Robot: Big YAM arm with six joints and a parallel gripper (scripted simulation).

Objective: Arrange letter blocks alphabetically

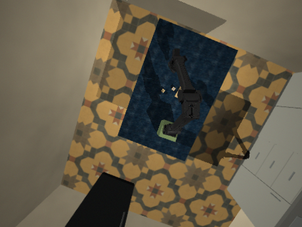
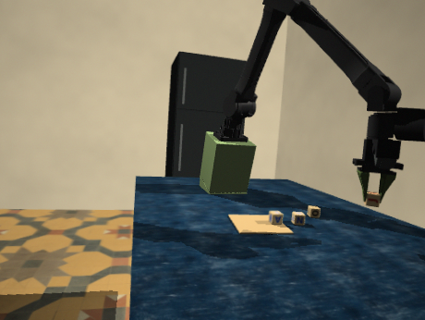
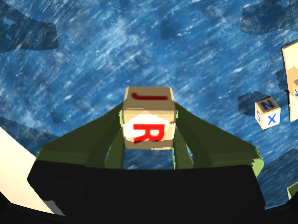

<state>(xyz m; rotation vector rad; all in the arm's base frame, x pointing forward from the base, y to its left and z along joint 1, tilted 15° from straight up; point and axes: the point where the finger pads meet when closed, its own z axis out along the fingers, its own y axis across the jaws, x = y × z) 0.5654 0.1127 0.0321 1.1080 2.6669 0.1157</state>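
My gripper [image 2: 375, 191] hangs high above the blue table top at the right, well apart from the mat. It is shut on a block [image 2: 372, 199] with red letters. In the wrist view this block [image 3: 149, 124] shows a red R between the green fingers. The tan mat [image 2: 260, 224] lies flat in the middle of the table. One lettered block [image 2: 275, 216] sits at the mat's right edge. Two more blocks [image 2: 297, 217] [image 2: 313, 212] stand in a row just right of it, on the table top. One of them [image 3: 268, 113] shows a blue letter in the wrist view.
The arm's green base box [image 2: 227, 167] stands at the back of the table behind the mat. A black fridge [image 2: 203, 111] stands behind the table. The table's left edge drops to the patterned floor [image 2: 60, 250].
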